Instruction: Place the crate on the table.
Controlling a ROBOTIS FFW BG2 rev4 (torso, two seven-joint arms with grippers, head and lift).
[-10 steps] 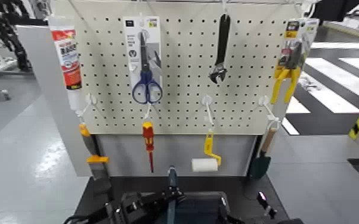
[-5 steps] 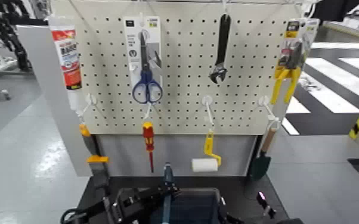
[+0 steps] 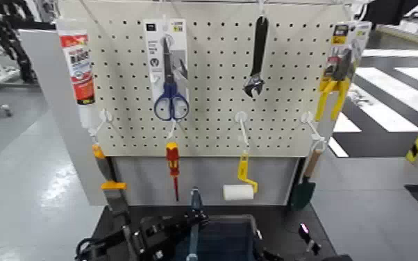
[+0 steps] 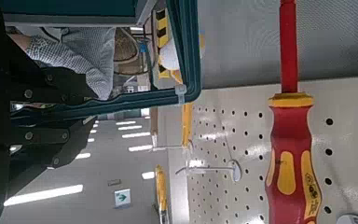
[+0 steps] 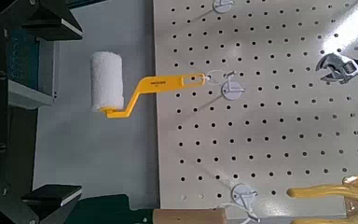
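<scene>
Both hands' openings cannot be told; left hand [image 3: 149,236] adjoins the crate [image 3: 222,239].

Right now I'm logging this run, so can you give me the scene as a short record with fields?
crate: dark blue bin at the bottom edge of the head view, upright bar across its middle
table: black top under the pegboard
left gripper: at the crate's upright bar
right gripper: at the crate's right rim, mostly out of frame
crate on table: cannot tell
hanging behind: scissors, wrench, screwdriver, paint roller
</scene>
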